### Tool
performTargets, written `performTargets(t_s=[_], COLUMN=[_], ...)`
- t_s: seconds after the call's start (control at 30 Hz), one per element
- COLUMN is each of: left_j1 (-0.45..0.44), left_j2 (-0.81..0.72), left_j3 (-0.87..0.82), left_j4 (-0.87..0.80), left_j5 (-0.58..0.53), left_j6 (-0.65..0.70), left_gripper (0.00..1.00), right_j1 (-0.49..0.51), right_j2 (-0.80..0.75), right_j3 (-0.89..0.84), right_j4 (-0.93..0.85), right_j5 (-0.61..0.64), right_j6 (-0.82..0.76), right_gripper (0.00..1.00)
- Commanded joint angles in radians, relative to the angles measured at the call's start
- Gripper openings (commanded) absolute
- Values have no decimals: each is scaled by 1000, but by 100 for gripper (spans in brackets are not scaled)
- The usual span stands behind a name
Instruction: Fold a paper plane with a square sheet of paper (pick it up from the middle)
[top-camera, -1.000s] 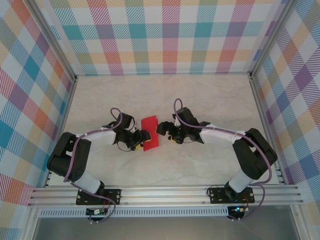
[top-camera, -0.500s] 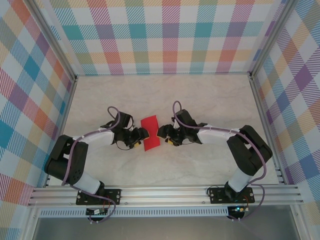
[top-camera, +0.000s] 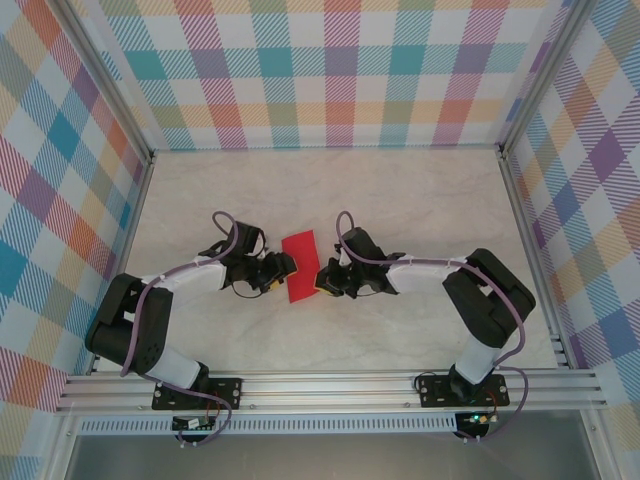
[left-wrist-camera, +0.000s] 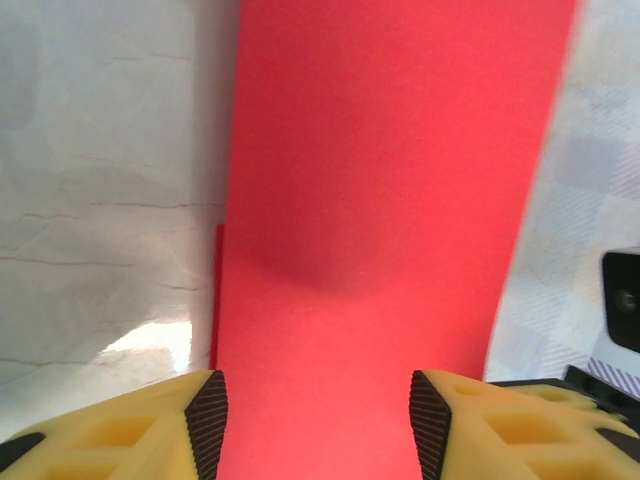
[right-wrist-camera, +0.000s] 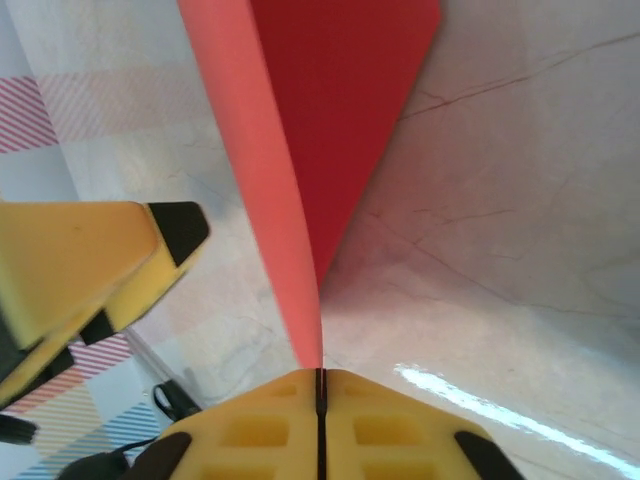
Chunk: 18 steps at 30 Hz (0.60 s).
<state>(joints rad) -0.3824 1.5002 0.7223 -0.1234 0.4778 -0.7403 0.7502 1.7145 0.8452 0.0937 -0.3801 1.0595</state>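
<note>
The red sheet of paper (top-camera: 300, 266) lies mid-table as a narrow rectangle; a paper plane is out of view. My right gripper (top-camera: 322, 279) is at its right edge. In the right wrist view the right gripper (right-wrist-camera: 320, 375) is shut on a raised flap of the paper (right-wrist-camera: 270, 170), over a darker layer lying flat. My left gripper (top-camera: 283, 268) is at the paper's left edge. In the left wrist view the left gripper (left-wrist-camera: 318, 425) has its pads (left-wrist-camera: 207, 425) apart, and the paper (left-wrist-camera: 380, 200) runs between and under them.
The pale marble-look table (top-camera: 400, 200) is boxed in by plaid walls (top-camera: 340, 80) at the back and both sides. An aluminium rail (top-camera: 330, 390) with the arm bases runs along the near edge. The left finger (right-wrist-camera: 90, 270) shows close beside the raised flap.
My right gripper has moved left to the paper's right edge and shut on it. My left gripper has shifted a little and its jaws have narrowed.
</note>
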Motion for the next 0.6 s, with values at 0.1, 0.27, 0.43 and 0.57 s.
performTargets(t_s=[0.1,0.27,0.43,0.57], left_j1=[6,1,-15,-15], left_j2=[-8,49,98,135], left_j3=[-15,-5,9,15], left_j4=[151,235,243,235], left_j5=[105,149,142,122], left_j6=[-10,-21,-14,-4], left_gripper=[45,37,33,30], right_j1=[-26,-44,-54,-55], right_j2=[-27,-40,-50,-31], right_j3=[70,86,110,133], right_j4=[-287,-386,-421,-417], right_j5=[1,-11,-9,-22], right_j6=[-145,-203,-230,-239], right_gripper=[1,0,0,2])
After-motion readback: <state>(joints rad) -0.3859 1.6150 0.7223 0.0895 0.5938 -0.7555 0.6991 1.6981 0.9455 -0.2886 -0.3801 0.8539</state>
